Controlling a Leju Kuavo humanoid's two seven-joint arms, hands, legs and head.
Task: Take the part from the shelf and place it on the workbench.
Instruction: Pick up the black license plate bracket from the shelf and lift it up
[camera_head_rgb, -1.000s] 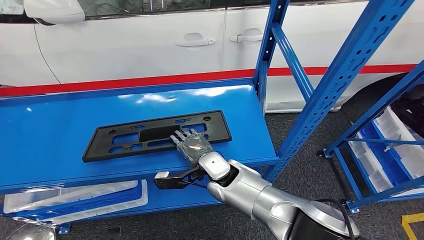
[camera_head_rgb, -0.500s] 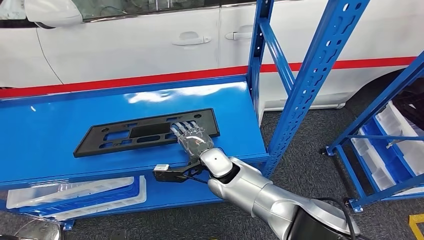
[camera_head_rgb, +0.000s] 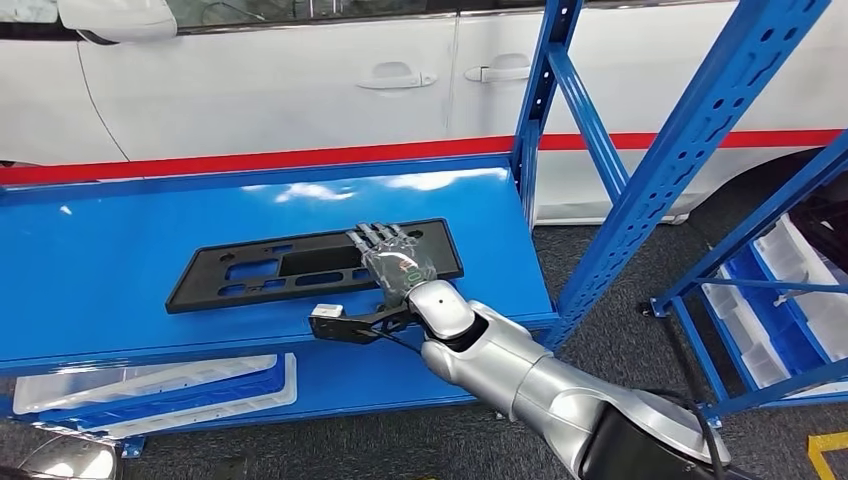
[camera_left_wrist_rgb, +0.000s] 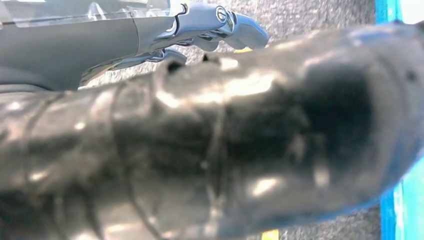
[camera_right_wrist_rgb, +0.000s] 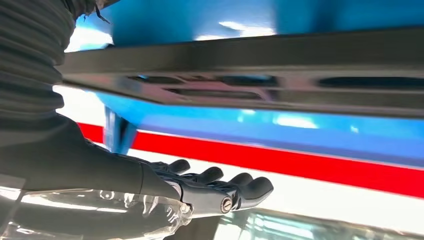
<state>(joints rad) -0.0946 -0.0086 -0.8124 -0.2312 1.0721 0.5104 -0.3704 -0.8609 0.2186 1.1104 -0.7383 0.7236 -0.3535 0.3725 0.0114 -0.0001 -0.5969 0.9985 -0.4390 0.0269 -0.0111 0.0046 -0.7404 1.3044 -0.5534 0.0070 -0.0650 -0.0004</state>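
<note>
Head view shows the right arm (camera_head_rgb: 520, 375) reaching in from the lower right, a silver limb angled up and to the left toward the blue shelf (camera_head_rgb: 100, 260). A small black and white camera (camera_head_rgb: 328, 325) juts from the wrist on a thin bracket, hanging just over the shelf's front edge. Beyond the wrist, the right hand (camera_head_rgb: 392, 262) lies palm down with its fingers stretched forward side by side, slightly spread. It rests over the right part of the black part (camera_head_rgb: 260, 270), a long flat frame with several cut-outs that lies flat on the top level of the shelf, its long side running roughly along the shelf front. The fingertips reach the frame's far edge. From this view it cannot be told whether the hand presses on the frame or sits just above it; nothing is closed in the fingers.

The right wrist view shows the same hand (camera_right_wrist_rgb: 200, 192) from close behind, fingers extended and apart, with a gap between them and the dark frame (camera_right_wrist_rgb: 250, 75); this picture is turned, so the gap's direction is unclear.

The left hand (camera_left_wrist_rgb: 215, 25) appears in the left wrist view, with silvery fingers lying close together and slightly curved over grey carpet; whether they are closed or loose cannot be told.

On the lower level of the shelf lie clear plastic trays (camera_head_rgb: 150, 385). Blue uprights (camera_head_rgb: 690, 140) rise on the right. Behind the shelf stands a white car (camera_head_rgb: 300, 80) with a red stripe (camera_head_rgb: 250, 160) along its lower door.
</note>
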